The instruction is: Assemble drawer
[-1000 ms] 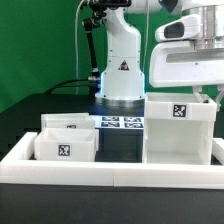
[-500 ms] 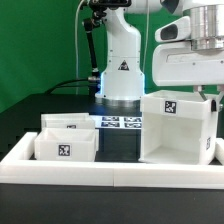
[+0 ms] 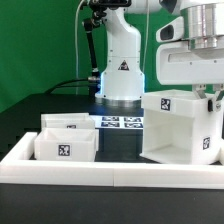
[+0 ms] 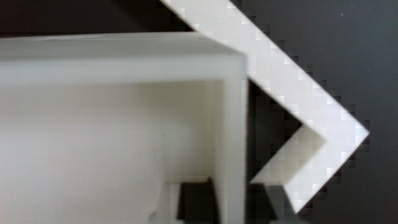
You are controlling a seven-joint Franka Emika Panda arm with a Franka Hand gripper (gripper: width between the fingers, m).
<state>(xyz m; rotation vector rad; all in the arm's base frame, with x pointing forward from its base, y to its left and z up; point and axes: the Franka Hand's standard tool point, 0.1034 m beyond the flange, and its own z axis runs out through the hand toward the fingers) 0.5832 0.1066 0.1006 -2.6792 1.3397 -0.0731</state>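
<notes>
The drawer's tall white casing (image 3: 182,128) stands at the exterior view's right, turned at an angle, with its tag facing the camera. My gripper (image 3: 208,97) comes down from above and is shut on the casing's right side wall. In the wrist view the gripper (image 4: 231,205) has a dark finger on each side of that thin white wall (image 4: 231,130). Two small white trays sit at the exterior view's left: the front one (image 3: 65,148) shows its tag, and the other (image 3: 68,123) is just behind it.
The marker board (image 3: 122,123) lies flat between the trays and the casing, in front of the arm's white base (image 3: 122,72). A long low white wall (image 3: 110,176) edges the black table at the front. A green curtain hangs behind.
The casing has turned in my grip, and its open lower edge has swung toward the exterior view's left. The trays have not moved.
</notes>
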